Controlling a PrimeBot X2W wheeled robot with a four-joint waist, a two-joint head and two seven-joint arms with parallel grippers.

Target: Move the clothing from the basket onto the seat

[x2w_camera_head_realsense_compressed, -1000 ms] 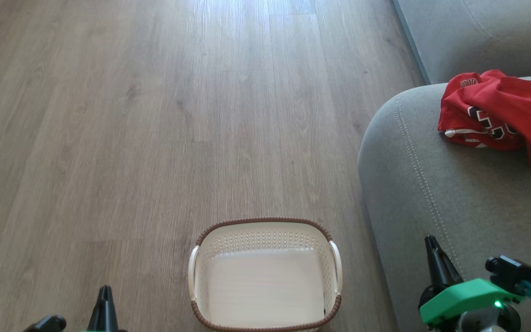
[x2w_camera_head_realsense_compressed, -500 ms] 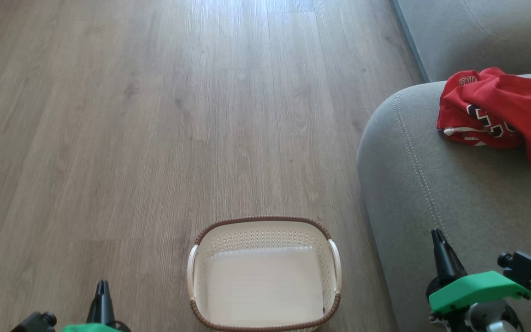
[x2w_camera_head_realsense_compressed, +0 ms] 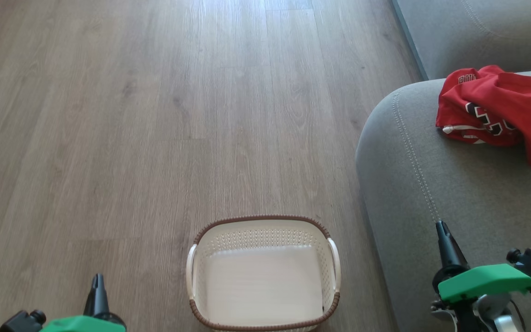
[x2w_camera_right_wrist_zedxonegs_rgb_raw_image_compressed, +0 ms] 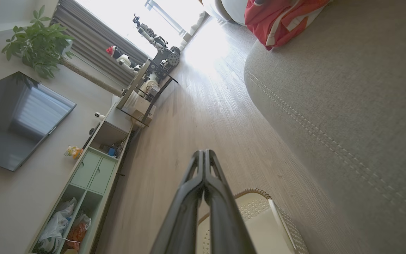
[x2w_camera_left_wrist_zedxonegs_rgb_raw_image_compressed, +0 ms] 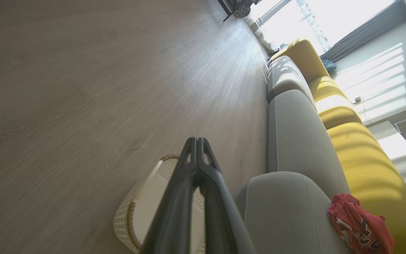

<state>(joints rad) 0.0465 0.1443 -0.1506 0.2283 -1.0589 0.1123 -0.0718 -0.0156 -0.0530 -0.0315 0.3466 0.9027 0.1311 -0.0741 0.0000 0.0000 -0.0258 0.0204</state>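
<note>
Basket (x2w_camera_head_realsense_compressed: pixel 265 237) sits empty btwn our left jaws and right jaws; both pinched shut, holding nothing. Clothing (x2w_camera_head_realsense_compressed: pixel 500 108) lies on the seat (x2w_camera_head_realsense_compressed: pixel 431 184), fwd-right of us, nearer the right jaws.

Black-and-white lettering on the clothing (x2w_camera_head_realsense_compressed: pixel 500 103), folded over (too crumpled to read)

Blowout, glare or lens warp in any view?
Head view: even light, mild sheen on the floor at top, jersey crisp. Left wrist view: window blown out, sun stripes on the wall, wide-angle bends the sofa. Right wrist view: window blown white too, glare washing the floor near it.
</note>
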